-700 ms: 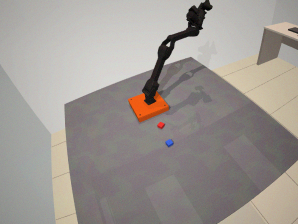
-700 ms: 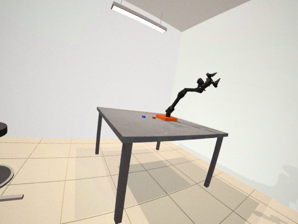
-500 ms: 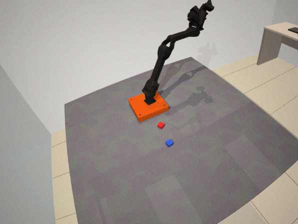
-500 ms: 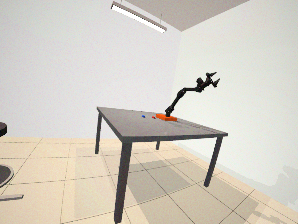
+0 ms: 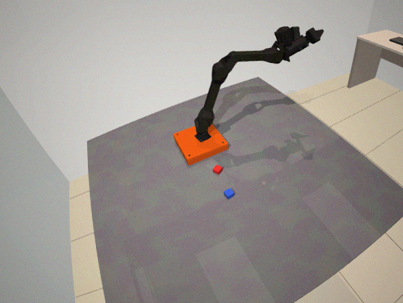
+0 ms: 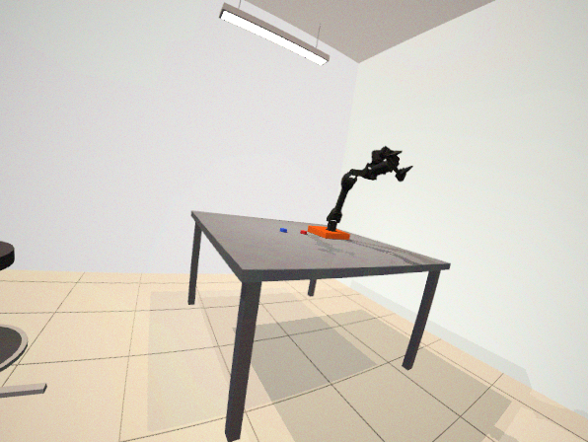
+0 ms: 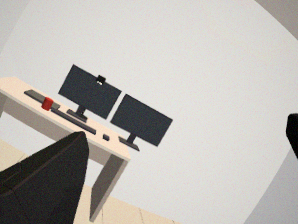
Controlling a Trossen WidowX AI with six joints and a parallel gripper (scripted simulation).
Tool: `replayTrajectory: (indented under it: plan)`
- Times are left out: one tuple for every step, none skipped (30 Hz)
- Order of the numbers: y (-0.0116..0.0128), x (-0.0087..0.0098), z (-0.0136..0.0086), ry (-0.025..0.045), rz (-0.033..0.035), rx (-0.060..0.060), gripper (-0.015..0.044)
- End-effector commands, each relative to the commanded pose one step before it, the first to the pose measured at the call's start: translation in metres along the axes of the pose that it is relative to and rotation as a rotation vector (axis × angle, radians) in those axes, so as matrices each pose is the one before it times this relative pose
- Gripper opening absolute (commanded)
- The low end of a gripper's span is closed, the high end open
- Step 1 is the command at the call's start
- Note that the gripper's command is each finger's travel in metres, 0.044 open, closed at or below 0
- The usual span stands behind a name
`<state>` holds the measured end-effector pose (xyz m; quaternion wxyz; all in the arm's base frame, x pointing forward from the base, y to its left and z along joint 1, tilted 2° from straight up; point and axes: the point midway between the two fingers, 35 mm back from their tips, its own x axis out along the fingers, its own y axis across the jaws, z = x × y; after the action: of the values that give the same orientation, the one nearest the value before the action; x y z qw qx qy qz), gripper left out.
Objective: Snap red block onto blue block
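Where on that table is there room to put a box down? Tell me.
In the top view, the table shows room left of the orange base and below the blue block. It is crowded from base through red block to blue.
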<state>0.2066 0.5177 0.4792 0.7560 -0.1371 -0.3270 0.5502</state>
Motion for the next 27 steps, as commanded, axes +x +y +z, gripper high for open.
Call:
replayTrajectory:
  plan:
    - [-0.0361,-0.0287,-0.06065,0.19981,-0.02787,-0.012,0.044]
    - [-0.00803,-0.00529,-0.01523,0.0467,-0.00624,0.0001,0.044]
    - [-0.00798,-0.00527,-0.01542,0.04693,-0.00642,0.0009,0.044]
    - [-0.00791,-0.00525,-0.0156,0.04715,-0.00656,0.0018,0.044]
    - [-0.00779,-0.00519,-0.01568,0.04703,-0.00663,0.0026,0.044]
    - [-0.00761,-0.00508,-0.01566,0.04662,-0.00663,0.0034,0.044]
    - [-0.00745,-0.00499,-0.01569,0.04634,-0.00661,0.0042,0.044]
    - [-0.0073,-0.00491,-0.01575,0.04618,-0.00658,0.0051,0.044]
    - [-0.00715,-0.00482,-0.01582,0.04601,-0.00652,0.0059,0.044]
    - [-0.00702,-0.00474,-0.01593,0.04601,-0.00646,0.0067,0.044]
    - [-0.00672,-0.00465,-0.01608,0.04623,-0.00597,0.0082,0.044]
    - [-0.00656,-0.00454,-0.01614,0.04608,-0.00585,0.0091,0.044]
    - [-0.0064,-0.00443,-0.0162,0.04589,-0.00569,0.0099,0.044]
    - [-0.00623,-0.00431,-0.01625,0.04569,-0.0055,0.0107,0.044]
    - [-0.00606,-0.00419,-0.01629,0.04547,-0.00527,0.0115,0.044]
    - [-0.00588,-0.00406,-0.01633,0.04524,-0.00501,0.0123,0.044]
    - [-0.00569,-0.00392,-0.01636,0.045,-0.00472,0.0131,0.044]
    - [-0.0055,-0.00378,-0.01639,0.04475,-0.0044,0.0139,0.044]
    - [-0.0053,-0.00363,-0.0164,0.04448,-0.00405,0.0147,0.044]
    - [-0.0051,-0.00348,-0.01641,0.04419,-0.00367,0.0155,0.044]
    - [-0.00508,-0.00353,-0.01695,0.04527,-0.00347,0.0166,0.044]
    - [-0.00487,-0.00338,-0.01705,0.04521,-0.003,0.0175,0.044]
    - [-0.00463,-0.00319,-0.01704,0.04486,-0.00248,0.0183,0.044]
    - [-0.00439,-0.003,-0.01702,0.0445,-0.00193,0.019,0.044]
    - [-0.00414,-0.00281,-0.01699,0.04413,-0.00135,0.0198,0.044]
    - [-0.00389,-0.00261,-0.01695,0.04374,-0.00074,0.0205,0.044]
    - [-0.00364,-0.00241,-0.0169,0.04333,-0.0001,0.0211,0.044]
